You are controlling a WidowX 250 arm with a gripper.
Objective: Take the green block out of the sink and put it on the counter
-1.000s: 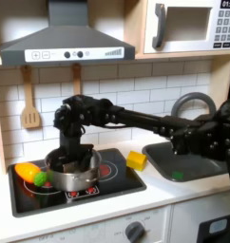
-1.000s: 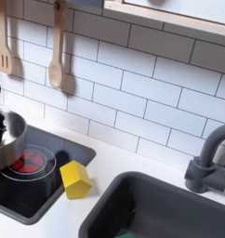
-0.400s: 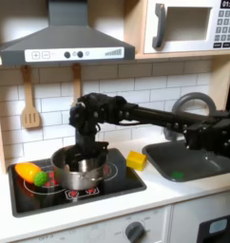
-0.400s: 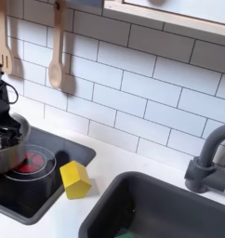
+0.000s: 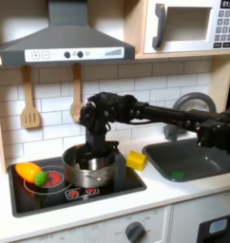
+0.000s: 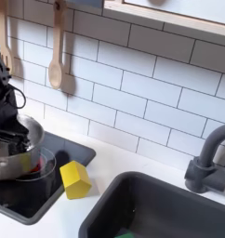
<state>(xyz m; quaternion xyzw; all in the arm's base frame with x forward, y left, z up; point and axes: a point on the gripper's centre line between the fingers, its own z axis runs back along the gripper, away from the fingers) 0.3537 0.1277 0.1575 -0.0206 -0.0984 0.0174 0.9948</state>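
The green block [image 5: 177, 175] lies on the floor of the dark grey sink [image 5: 210, 163] in the first exterior view; a sliver of the green block [image 6: 125, 235] shows at the bottom edge of the second exterior view, inside the sink [image 6: 105, 212]. My gripper [image 5: 95, 149] is far from it, over the stovetop, pointing down and wide open inside a metal pot [image 5: 90, 169]. In the second exterior view the gripper [image 6: 12, 133] sits in the pot [image 6: 14, 158] at the left edge. The off-white counter [image 5: 179, 193] frames both.
A yellow block [image 5: 136, 159] [image 6: 75, 179] stands on the counter [image 6: 119, 160] between the stovetop [image 5: 50, 193] and the sink. An orange-and-green toy vegetable [image 5: 29, 173] lies on the left burner. A curved faucet [image 6: 207, 160] rises behind the sink. Wooden utensils hang on the tiled wall.
My gripper and the pot have slid together across the stovetop toward the first exterior view's right. The green block, yellow block and toy vegetable have not moved.
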